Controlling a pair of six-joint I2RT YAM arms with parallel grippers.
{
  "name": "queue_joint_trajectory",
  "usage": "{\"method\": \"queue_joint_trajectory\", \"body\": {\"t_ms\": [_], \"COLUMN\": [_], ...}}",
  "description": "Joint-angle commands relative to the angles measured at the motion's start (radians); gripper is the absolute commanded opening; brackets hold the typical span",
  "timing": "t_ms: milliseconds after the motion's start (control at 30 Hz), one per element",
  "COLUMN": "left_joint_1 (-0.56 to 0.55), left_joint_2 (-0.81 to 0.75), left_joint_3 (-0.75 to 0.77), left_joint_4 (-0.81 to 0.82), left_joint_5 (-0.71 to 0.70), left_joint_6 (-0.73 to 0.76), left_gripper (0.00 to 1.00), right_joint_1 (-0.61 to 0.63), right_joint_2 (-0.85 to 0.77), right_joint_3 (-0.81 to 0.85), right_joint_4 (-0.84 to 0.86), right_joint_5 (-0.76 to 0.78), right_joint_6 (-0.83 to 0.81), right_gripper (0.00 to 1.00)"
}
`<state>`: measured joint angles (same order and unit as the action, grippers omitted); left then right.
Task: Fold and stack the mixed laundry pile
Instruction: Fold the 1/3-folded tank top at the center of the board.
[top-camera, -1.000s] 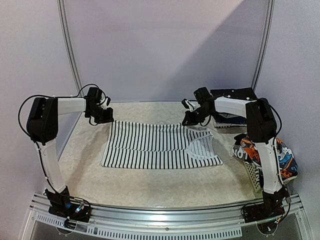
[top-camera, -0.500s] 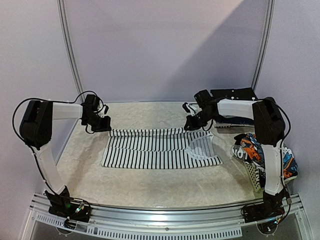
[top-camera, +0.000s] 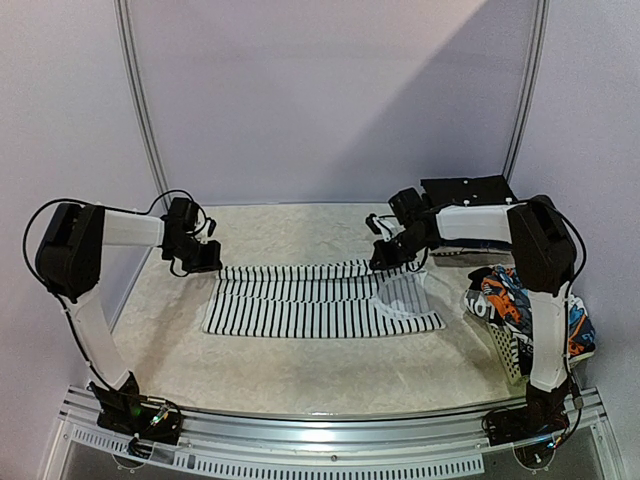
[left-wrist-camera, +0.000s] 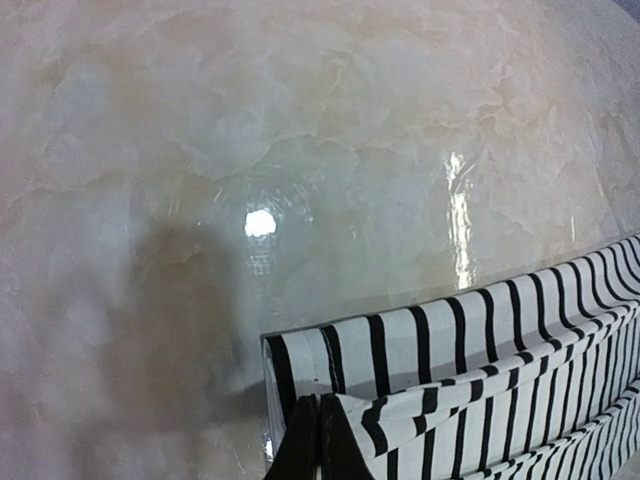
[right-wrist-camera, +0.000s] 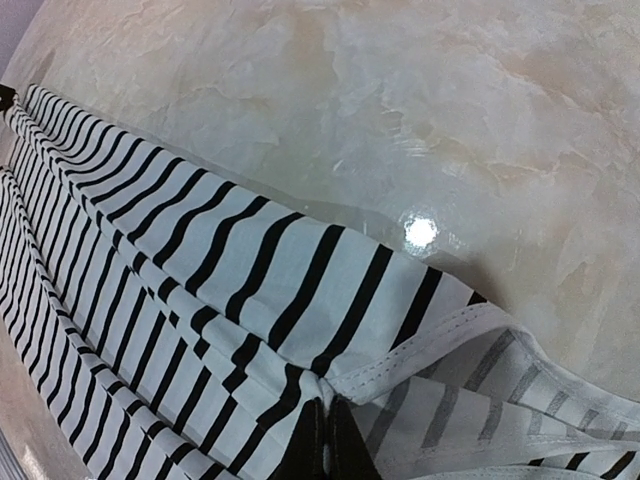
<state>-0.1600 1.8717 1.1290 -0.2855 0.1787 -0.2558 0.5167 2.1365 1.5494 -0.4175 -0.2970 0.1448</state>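
Two arms work a white garment with thin black stripes (top-camera: 310, 300), spread on the mottled surface (top-camera: 300, 375) just left of the white lattice basket (top-camera: 508, 352). The left jaws are pressed together on the far corner farthest from the basket, and the right jaws are pinched shut on the far corner nearest it. Each nips only a thin bite of cloth. The gripped edge stands raised off the surface and curls over in a rounded fold, while the rest of the garment lies flat in shallow bands, its stripes running from far side to near. At the end toward the basket, a stitched hem and a thinner, see-through layer show beneath the top one. A second garment with an orange, blue, white and black print (top-camera: 500, 297) hangs crumpled over the basket's rim, not yet folded. The likeliest trouble lies in the grip: so small a pinch could slip if the cloth drags on the surface, dropping a corner and skewing the fold. If the arms travel unevenly, the edge could land crooked or bunch in the middle, where nothing supports it. At the basket end the right jaws may hold only the upper layer, leaving the lower behind. The right arm (top-camera: 545, 300), close above the basket, could also snag the printed garment.
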Motion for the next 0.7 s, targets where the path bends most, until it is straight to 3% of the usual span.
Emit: {"method": "queue_joint_trajectory", "body": {"t_ms": [0, 400, 600, 667], "left_joint_1": [-0.009, -0.030, -0.034, -0.037], "left_joint_2": [-0.043, -0.090, -0.112, -0.141], "left_joint_3": [-0.031, -0.123, -0.177, -0.197], "left_joint_4": [0.021, 0.036, 0.038, 0.038], "left_joint_5": [-0.019, -0.023, -0.036, -0.045], "left_joint_6": [-0.005, -0.024, -0.031, -0.035], "left_gripper": [0.00, 0.02, 0.09, 0.15], "right_joint_1": [0.009, 0.018, 0.030, 0.036], "right_joint_2": [-0.051, -0.065, -0.114, -0.148], "right_joint_3": [-0.036, -0.144, -0.192, -0.217], "right_joint_4": [0.017, 0.067, 0.053, 0.052], "right_joint_5": [0.023, 0.016, 0.025, 0.025], "right_joint_6": [0.005, 0.034, 0.036, 0.036], "right_gripper": [0.04, 0.13, 0.16, 0.19]}}
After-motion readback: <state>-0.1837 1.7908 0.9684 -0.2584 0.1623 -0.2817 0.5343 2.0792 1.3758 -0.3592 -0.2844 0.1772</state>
